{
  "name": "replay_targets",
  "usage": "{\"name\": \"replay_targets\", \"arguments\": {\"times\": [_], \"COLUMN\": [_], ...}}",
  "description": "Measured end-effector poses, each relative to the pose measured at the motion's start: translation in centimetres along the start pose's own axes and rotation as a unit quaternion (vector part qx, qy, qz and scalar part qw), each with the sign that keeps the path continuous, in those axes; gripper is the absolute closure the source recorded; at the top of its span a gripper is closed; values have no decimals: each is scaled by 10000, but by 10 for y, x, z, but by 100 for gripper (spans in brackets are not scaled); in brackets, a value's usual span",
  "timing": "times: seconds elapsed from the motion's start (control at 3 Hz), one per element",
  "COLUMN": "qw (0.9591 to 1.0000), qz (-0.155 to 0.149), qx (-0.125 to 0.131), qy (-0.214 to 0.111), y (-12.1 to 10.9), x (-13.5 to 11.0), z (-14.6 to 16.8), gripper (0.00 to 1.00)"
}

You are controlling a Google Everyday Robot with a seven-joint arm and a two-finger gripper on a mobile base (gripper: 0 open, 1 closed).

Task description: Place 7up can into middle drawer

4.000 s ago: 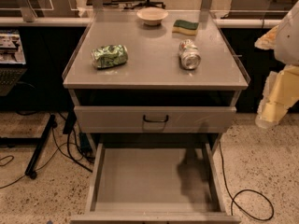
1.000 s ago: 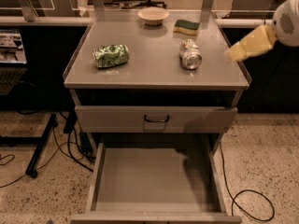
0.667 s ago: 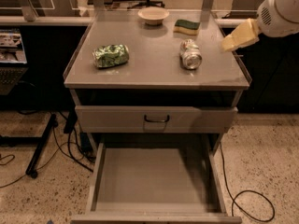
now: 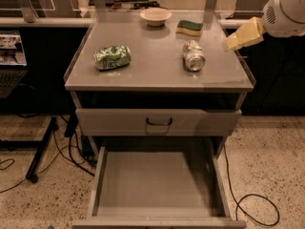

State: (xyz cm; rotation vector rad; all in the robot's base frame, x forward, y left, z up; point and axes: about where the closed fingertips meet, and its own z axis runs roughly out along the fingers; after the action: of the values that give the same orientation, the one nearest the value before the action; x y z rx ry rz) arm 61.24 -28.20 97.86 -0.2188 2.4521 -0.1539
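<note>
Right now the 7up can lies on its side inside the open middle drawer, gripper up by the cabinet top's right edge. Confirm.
Wrong on one count: the camera view shows the 7up can lying on its side on the cabinet top, not inside the middle drawer. The drawer is open and the gripper is by the top's right edge.
</note>
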Motion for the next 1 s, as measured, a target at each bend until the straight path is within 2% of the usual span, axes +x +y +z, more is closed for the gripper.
{"name": "replay_targets", "arguments": {"times": [0.33, 0.67, 1.0], "qw": [9988, 9885, 9719], "qz": [37, -37, -31], "qx": [-451, -1415, -2196], "qy": [171, 526, 842], "y": [-8, 22, 62], "x": [4, -7, -26], "z": [20, 61, 85], "gripper": [0, 0, 0]}}
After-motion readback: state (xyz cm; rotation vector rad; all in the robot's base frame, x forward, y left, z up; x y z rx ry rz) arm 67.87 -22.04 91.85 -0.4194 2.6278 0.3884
